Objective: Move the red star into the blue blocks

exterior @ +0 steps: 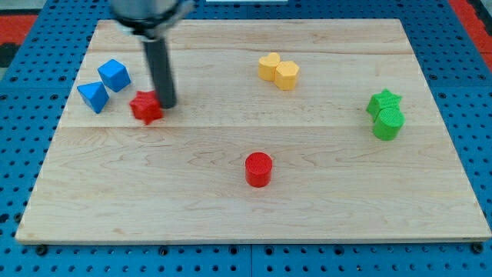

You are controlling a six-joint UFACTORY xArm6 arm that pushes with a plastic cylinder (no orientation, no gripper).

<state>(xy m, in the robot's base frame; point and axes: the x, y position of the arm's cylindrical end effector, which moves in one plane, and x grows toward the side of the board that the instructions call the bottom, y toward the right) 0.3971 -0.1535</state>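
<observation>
The red star [145,107] lies on the wooden board at the view's upper left. My tip [167,104] rests on the board right against the star's right side. Two blue blocks sit to the star's left: a blue cube [114,75] higher up and a blue wedge-like block [94,97] lower and further left. A gap of bare wood separates the star from both blue blocks.
Two yellow blocks [278,71] touch each other at the top middle. A green star [383,101] and a green cylinder [388,123] touch at the right. A red cylinder [258,169] stands in the lower middle. The board's edge [254,243] meets blue pegboard.
</observation>
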